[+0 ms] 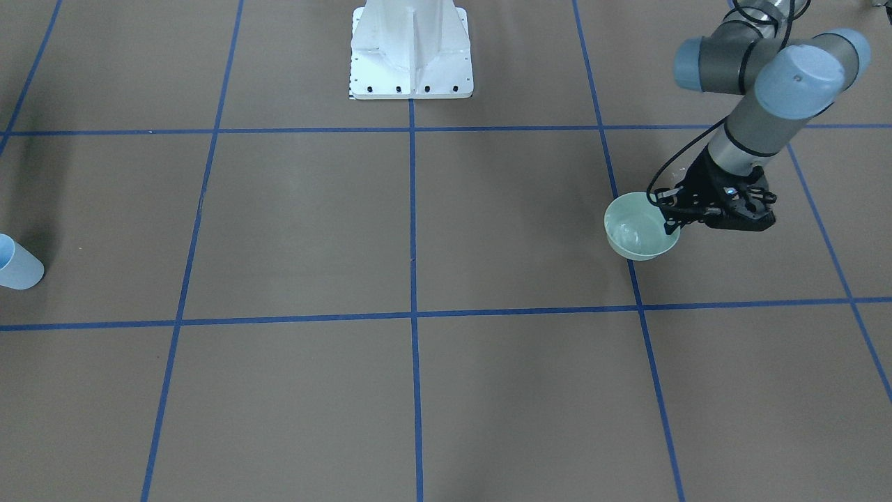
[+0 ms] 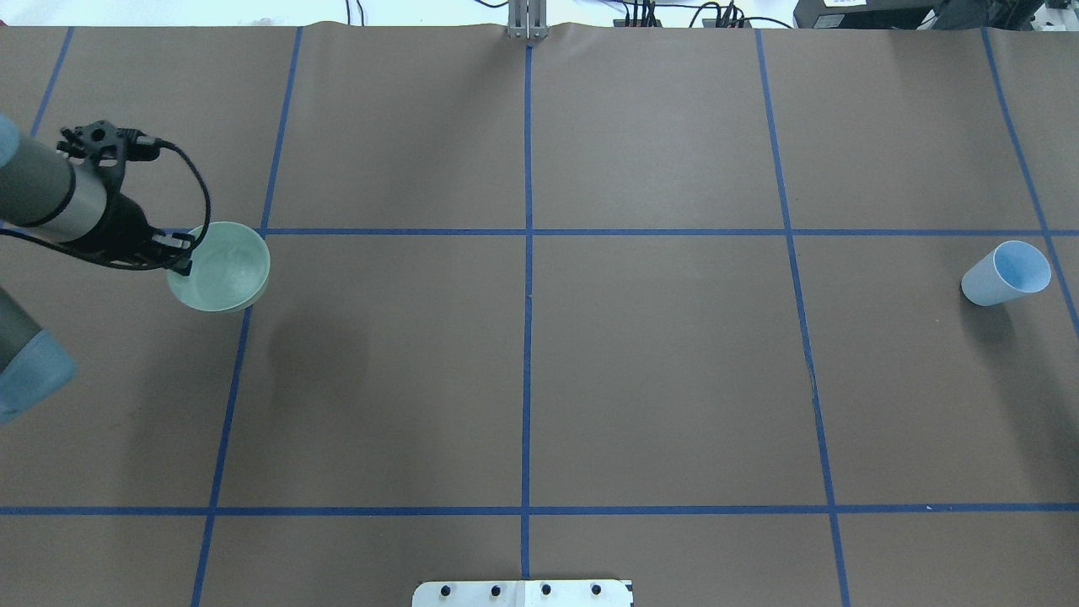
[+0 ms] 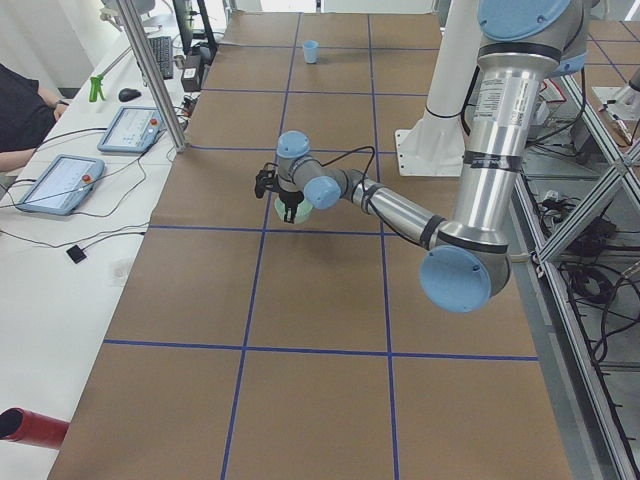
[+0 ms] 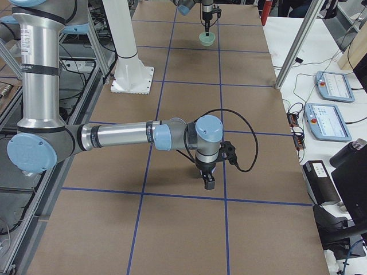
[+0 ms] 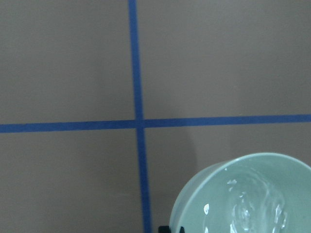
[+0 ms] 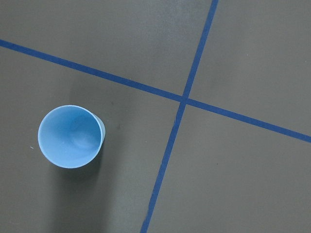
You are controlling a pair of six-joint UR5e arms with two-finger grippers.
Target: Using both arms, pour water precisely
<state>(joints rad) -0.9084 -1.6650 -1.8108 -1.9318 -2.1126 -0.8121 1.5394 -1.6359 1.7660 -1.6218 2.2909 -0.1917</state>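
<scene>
Between the fingers of the left gripper: one spot on the rim of the green bowl; the jaws appear closed narrow on that edge, so the gripper is holding the bowl by a pinch.
Risk at the grip: the hold is small and sits off to one side, so the bowl may pivot or slip out once it is carried or tipped.
Risk just ahead of the fingertips: the water lies loose in a wide, open bowl, and a sharp start or stop would likely send it over the rim.
Risk at the pour: the rim shows no spout, so the stream may spread or run down the outer wall instead of falling cleanly.
Risk far across the table from this gripper: the blue cup stands well apart from the bowl, which means a long carry. Its mouth is narrow and it looks light, so a broad stream could miss it or a nudge could topple it.
Right gripper: hangs high over the table, and its wrist camera sees the cup off to one side. I cannot tell whether its fingers are wide or narrow.
Water, place: inside the bowl, pooled at the bottom, just beyond the left fingertips.
Water, look: clear, colourless and small in amount, seen only as ringed ripples and white glints on the pale green glaze.
</scene>
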